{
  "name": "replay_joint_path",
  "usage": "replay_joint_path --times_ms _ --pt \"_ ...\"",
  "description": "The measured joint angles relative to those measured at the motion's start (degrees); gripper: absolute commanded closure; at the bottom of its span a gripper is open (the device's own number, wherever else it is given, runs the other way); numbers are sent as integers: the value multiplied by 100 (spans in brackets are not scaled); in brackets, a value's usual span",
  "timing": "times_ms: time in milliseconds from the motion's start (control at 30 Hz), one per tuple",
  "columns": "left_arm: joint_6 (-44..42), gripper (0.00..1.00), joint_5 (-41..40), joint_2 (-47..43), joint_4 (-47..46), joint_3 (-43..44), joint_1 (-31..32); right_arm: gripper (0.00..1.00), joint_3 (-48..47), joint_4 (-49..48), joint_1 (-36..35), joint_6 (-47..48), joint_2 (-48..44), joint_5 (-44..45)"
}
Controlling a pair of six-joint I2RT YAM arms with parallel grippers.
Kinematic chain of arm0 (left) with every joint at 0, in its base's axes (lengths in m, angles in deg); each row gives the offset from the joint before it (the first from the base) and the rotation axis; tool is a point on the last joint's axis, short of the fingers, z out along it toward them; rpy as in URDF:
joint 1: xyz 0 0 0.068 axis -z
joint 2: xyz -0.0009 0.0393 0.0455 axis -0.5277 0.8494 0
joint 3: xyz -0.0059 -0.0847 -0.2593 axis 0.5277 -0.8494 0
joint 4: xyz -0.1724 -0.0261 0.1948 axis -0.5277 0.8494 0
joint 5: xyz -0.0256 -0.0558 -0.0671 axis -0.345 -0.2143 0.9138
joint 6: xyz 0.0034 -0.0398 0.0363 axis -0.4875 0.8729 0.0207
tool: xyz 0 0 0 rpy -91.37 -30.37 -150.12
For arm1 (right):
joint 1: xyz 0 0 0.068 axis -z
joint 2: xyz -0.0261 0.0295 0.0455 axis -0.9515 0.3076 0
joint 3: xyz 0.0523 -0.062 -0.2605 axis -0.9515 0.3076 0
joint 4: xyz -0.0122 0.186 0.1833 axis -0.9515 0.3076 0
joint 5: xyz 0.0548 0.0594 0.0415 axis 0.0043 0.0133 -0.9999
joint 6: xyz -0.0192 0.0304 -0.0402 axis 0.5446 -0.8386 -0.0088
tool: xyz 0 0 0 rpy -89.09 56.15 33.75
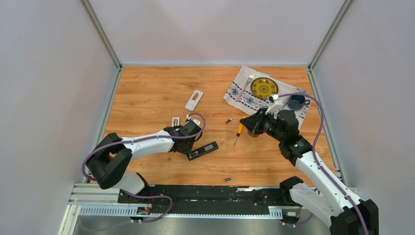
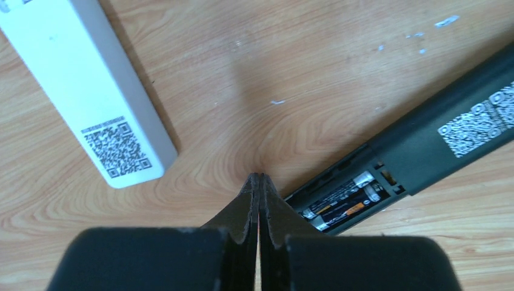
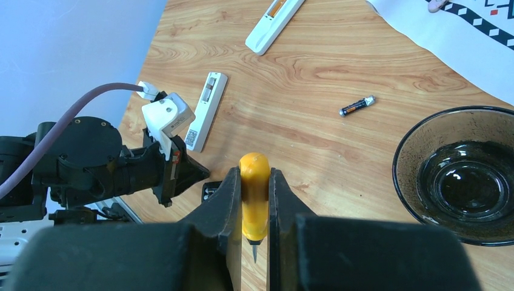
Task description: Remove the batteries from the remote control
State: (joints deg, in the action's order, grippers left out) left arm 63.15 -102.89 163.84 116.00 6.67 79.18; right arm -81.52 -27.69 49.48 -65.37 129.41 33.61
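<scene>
Bright, even, diffuse light from overhead in all three views, with only soft, short shadows on the orange-brown wooden tabletop (image 1: 156,88) beside the white rectangular plastic remote (image 2: 91,85) and the long black plastic remote control (image 2: 436,139). Crisp on wood grain and printed codes from the left wrist, yet blurred and featureless black at the close-up left gripper (image 2: 259,179) and right gripper (image 3: 254,176). Pale ring-shaped glare in the dark glass bowl (image 3: 424,136); little detail overhead on the tiny dark cylindrical batteries (image 1: 228,120).

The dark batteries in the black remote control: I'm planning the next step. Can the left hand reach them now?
Probably yes: the dark batteries lie uncovered in the black remote control, and the left hand sits right beside them, nothing between. It is shut, though, and would have to open first.
</scene>
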Motion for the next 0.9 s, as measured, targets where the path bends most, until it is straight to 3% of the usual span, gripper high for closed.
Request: replay_joint_path --times_ms 267,500,700,900 --pt "-116 100 529 -114 -586 -177 162 100 0 -46 0 2 72 -24" --pt "-55 100 802 101 -1032 -96 848 100 0 -42 0 4 74 -22" --pt "168 100 804 640 -1231 393 1537 100 0 -42 0 11 74 -15" --pt "275 100 719 1325 -1226 1152 1718 100 0 -39 0 52 74 11"
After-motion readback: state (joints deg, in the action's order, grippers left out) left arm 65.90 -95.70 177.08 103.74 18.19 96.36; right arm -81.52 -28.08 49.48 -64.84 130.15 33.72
